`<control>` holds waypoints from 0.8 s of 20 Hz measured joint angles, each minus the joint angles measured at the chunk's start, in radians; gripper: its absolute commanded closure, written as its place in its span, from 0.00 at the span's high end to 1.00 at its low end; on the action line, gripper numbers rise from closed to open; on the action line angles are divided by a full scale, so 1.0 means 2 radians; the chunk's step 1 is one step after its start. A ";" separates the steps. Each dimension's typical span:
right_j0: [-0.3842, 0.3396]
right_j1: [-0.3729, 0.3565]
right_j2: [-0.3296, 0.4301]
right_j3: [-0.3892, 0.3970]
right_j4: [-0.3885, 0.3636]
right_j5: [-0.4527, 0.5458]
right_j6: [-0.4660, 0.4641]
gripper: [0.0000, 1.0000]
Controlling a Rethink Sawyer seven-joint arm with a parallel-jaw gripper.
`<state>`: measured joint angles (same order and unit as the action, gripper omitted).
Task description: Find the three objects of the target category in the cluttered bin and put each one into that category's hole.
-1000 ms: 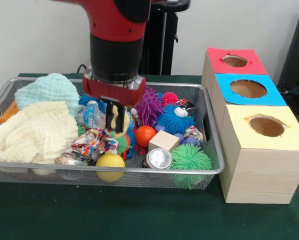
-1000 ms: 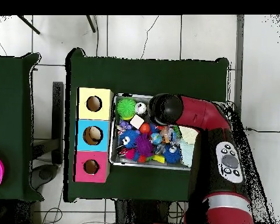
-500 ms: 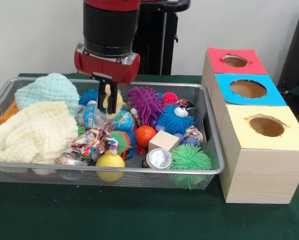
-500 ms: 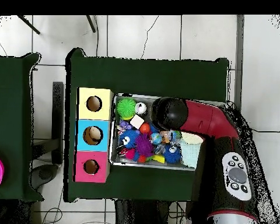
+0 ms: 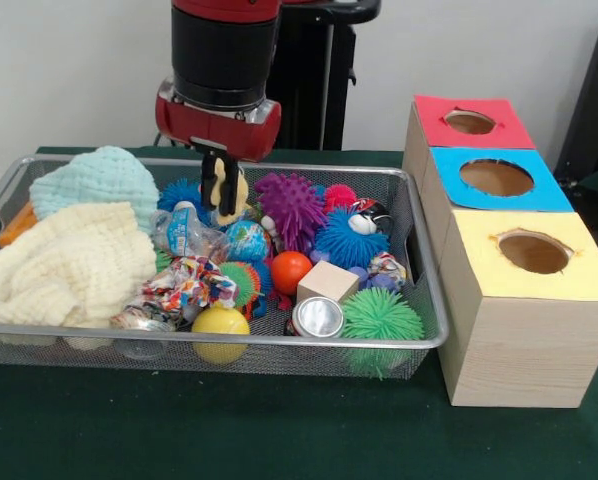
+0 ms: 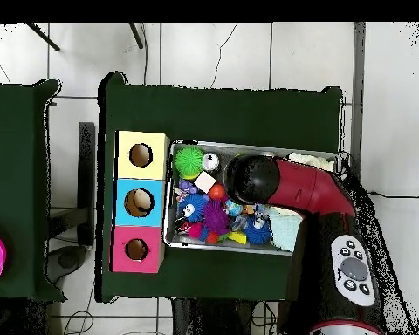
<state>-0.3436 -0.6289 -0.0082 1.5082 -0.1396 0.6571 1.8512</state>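
The gripper (image 5: 222,190) hangs above the bin (image 5: 279,343), its jaws closed on a yellow soft toy (image 5: 225,192) lifted clear of the clutter. Below the jaws lie spiky balls, a can and cloths. Well off to one side stand the three boxes (image 5: 509,250). Judged step: carrying. Next, travel over the matching hole and release.

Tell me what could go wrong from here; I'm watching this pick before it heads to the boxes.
1. The pincer holds a pale yellow object by what looks like a narrow part; it may slip back into the bin.
2. The holes in the boxes, like the yellow box's, look snug, so the object could catch on a rim.
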 measured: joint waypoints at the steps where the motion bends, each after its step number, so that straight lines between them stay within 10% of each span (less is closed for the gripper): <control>1: 0.000 0.000 0.000 0.003 0.001 0.000 0.000 0.00; 16: 0.022 -0.009 -0.001 0.045 0.016 0.000 0.000 0.00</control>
<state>-0.3005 -0.6478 -0.0093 1.5979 -0.1078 0.6569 1.8512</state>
